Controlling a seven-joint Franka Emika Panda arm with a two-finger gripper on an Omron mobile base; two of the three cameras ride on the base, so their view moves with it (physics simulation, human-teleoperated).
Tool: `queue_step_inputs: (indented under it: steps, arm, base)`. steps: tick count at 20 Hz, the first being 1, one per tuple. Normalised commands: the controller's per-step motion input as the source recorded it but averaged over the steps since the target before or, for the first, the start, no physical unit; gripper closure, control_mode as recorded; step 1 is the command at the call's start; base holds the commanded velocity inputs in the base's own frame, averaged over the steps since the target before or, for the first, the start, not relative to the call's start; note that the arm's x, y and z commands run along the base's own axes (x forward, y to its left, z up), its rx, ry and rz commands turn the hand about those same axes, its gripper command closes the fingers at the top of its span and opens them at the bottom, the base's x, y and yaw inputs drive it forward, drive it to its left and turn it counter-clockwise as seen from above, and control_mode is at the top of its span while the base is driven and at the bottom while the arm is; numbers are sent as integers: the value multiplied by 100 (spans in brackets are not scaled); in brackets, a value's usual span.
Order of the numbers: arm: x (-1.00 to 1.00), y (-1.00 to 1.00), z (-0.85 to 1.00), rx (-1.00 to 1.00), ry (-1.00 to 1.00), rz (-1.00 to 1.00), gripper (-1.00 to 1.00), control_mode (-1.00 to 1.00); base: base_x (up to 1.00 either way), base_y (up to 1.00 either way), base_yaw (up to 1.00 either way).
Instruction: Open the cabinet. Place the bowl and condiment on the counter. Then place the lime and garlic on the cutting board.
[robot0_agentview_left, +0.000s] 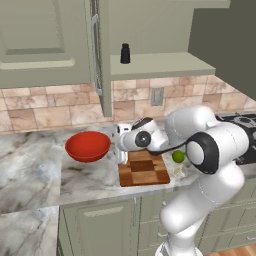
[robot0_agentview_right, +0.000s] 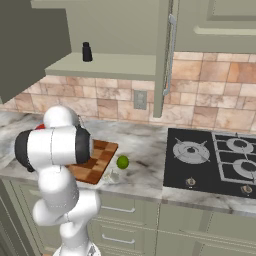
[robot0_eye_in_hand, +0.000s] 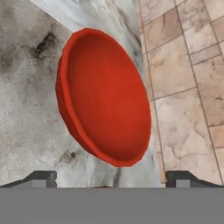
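Observation:
The cabinet (robot0_agentview_left: 150, 30) stands open, and the black condiment (robot0_agentview_left: 125, 53) (robot0_agentview_right: 87, 52) is upright on its shelf. On the counter (robot0_agentview_left: 30, 160), left of the cutting board (robot0_agentview_left: 143, 171) (robot0_agentview_right: 100, 157), rests the red bowl (robot0_agentview_left: 88, 146) (robot0_eye_in_hand: 105, 96). My gripper (robot0_agentview_left: 117, 146) (robot0_eye_in_hand: 113, 179) is open just right of the bowl, facing it, with nothing between its fingers. The lime (robot0_agentview_left: 178, 156) (robot0_agentview_right: 122, 162) lies on the counter beside the board's right edge. The garlic (robot0_agentview_left: 178, 171) (robot0_agentview_right: 113, 175) sits just in front of it.
The swung-out cabinet doors (robot0_agentview_left: 50, 40) (robot0_agentview_left: 225, 40) hang over the counter on both sides, with a long bar handle (robot0_agentview_left: 95, 55). A black stove (robot0_agentview_right: 215, 160) lies to the right of the lime. A tiled wall with an outlet (robot0_agentview_left: 157, 96) backs the counter.

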Motion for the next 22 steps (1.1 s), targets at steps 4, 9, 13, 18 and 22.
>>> queue_step_inputs:
  steps: [4, 9, 13, 18, 22]
  arm:
    - [-4, -9, 49, 1, 0, -10, -100, -100]
    - [-5, -5, 49, 0, 0, -9, -100, -100]
    - [-8, -5, 54, 0, 0, -8, -100, -100]
    - [-9, -3, 54, 0, 0, -7, -100, -100]
    - [-12, -1, 59, 0, 3, -7, -100, -100]
  base:
    - [0, 0, 0]
    - [0, 0, 0]
    - [0, 0, 0]
    - [0, 0, 0]
    - [0, 0, 0]
